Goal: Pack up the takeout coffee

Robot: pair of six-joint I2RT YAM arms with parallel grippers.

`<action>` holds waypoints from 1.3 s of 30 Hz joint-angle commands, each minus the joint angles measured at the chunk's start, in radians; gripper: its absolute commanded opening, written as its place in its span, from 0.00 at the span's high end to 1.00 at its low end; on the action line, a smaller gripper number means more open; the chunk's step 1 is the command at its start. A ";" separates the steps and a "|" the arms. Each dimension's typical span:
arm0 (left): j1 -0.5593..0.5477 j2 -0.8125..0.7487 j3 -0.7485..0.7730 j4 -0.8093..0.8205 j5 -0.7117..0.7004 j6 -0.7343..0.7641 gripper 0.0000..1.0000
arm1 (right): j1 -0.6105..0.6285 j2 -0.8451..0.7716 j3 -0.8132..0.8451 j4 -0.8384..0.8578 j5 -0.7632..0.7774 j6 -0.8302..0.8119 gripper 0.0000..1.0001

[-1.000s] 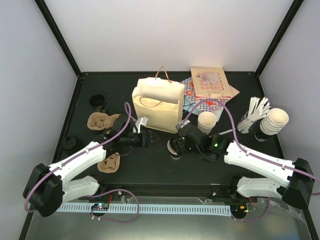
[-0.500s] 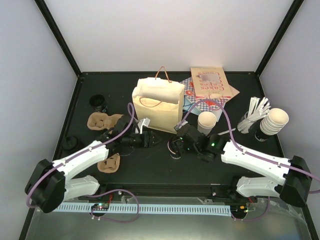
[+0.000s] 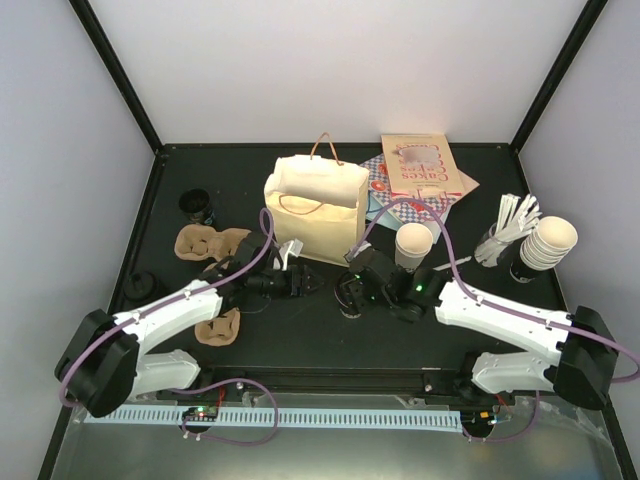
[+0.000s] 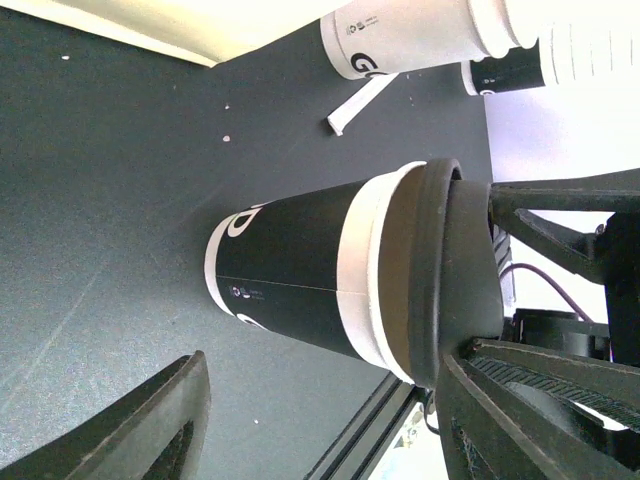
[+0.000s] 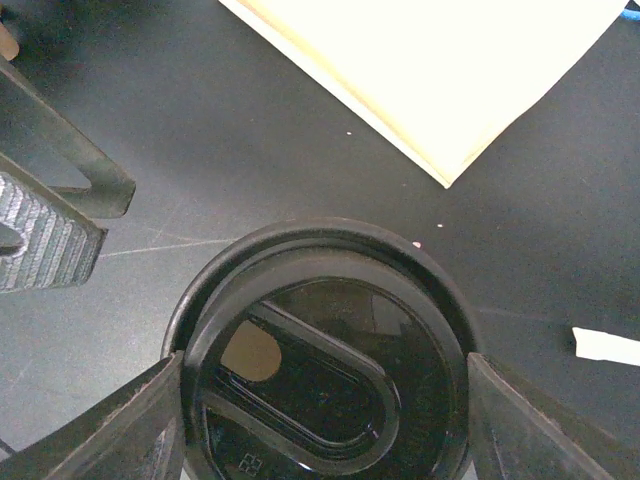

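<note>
1. One paper bag (image 3: pixel 315 215), biggest thing on the desk (image 3: pixel 300 340): stands upright, mouth up, just behind the takeout coffee (image 4: pixel 300 280), held by nothing; may buckle or skid if clipped on its top edge by a cup carried in too low.
2. Right pincer (image 5: pixel 325 395): reaches over from above, set wide and closed on the rim of the black lid (image 4: pixel 440 280), pads (image 5: pixel 130 430) against it on both sides by the look of its own wrist view; grips the lid only, not the cup wall; may pull the lid free on lifting and drop the cup, spilling whatever is inside.
3. Left pincer (image 3: pixel 308 284): lies low beside the coffee, jaws apart, holding nothing, cup just ahead of the gap; sits close to the right pincer; may strike it, or shove the cup sideways out from under the lid, if advanced carelessly.
4. Takeout coffee: stands upright on the desk between the two pincers, in front of the bag, not yet in it; narrower at the foot than at the rim, so probably quick to topple under a side push.
5. Lidless cup (image 3: pixel 413 243): stands near, just behind the right arm (image 3: pixel 500 315); could be swept over on a swing toward the bag.
6. Paper strip (image 4: pixel 360 100): lies flat beyond the coffee; probably harmless unless dragged along.
</note>
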 commanded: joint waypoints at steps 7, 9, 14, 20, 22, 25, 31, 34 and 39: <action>-0.007 0.015 -0.008 0.053 0.027 -0.006 0.37 | 0.007 0.069 -0.007 0.006 -0.024 -0.017 0.32; -0.007 0.019 -0.008 0.054 0.029 -0.005 0.37 | 0.008 0.083 -0.007 0.002 -0.027 -0.019 0.33; -0.007 0.038 -0.012 0.077 0.039 -0.012 0.38 | 0.008 0.108 -0.011 -0.012 -0.033 -0.025 0.33; -0.008 0.049 -0.019 0.109 0.053 -0.022 0.38 | 0.018 0.122 -0.019 -0.016 -0.032 -0.030 0.33; -0.008 0.051 -0.020 0.112 0.054 -0.022 0.38 | 0.024 0.129 -0.025 -0.015 -0.026 -0.028 0.33; -0.008 0.054 -0.021 0.114 0.057 -0.021 0.39 | 0.038 0.142 -0.030 -0.013 -0.014 -0.019 0.33; -0.008 0.057 -0.021 0.117 0.056 -0.022 0.39 | 0.059 0.159 -0.048 -0.022 -0.004 0.000 0.33; -0.008 0.057 -0.023 0.117 0.056 -0.020 0.39 | 0.063 0.153 -0.072 -0.027 -0.010 0.006 0.33; -0.008 0.061 -0.019 0.124 0.053 -0.022 0.40 | 0.064 0.161 -0.090 -0.052 0.012 0.009 0.33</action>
